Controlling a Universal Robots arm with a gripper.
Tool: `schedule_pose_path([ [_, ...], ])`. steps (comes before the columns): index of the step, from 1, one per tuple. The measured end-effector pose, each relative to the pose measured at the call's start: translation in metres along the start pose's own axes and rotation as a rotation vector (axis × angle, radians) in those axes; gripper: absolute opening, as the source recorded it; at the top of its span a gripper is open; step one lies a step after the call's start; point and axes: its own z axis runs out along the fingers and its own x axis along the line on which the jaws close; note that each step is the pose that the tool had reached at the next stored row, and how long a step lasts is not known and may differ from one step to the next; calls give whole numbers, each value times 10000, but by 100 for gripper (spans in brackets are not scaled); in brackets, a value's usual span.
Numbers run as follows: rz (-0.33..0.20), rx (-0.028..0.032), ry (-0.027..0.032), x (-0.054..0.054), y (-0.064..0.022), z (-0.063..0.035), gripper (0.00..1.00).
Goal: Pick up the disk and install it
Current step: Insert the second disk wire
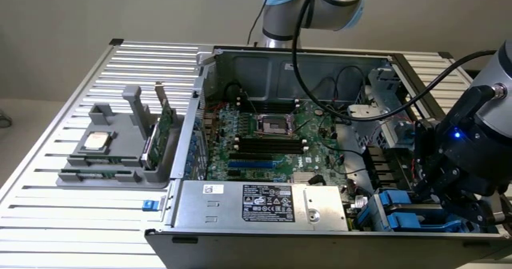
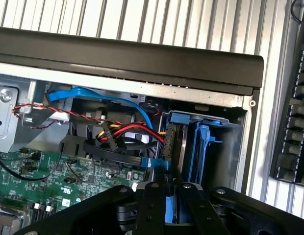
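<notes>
While the open computer case (image 1: 336,221) is lying on the slatted table (image 1: 96,221), the disk (image 2: 170,147) is standing on edge in the drive bay at the case's corner, its silver metal side showing inside a blue plastic carrier. The gripper (image 2: 167,196) is reaching down over it, its black fingers (image 2: 151,205) drawn nearly together and pinching the carrier's blue edge. Red, yellow and blue cables (image 2: 127,132) are crowding just beside the bay, next to the green motherboard (image 1: 272,137). A grey parts holder (image 1: 120,143) is sitting well apart.
</notes>
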Motion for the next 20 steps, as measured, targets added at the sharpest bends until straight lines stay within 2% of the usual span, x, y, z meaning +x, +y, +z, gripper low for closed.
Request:
schedule_pose_path([
  [5, -7, -33, 1, 5, 3, -22, 16],
  [9, -5, -30, -3, 21, 27, -177, 16],
  [11, -6, -30, -3, 25, 32, -217, 16],
  [18, -6, -31, -5, 31, -1, -238, 16],
  [20, -10, -62, -9, 32, -6, -238, 16],
])
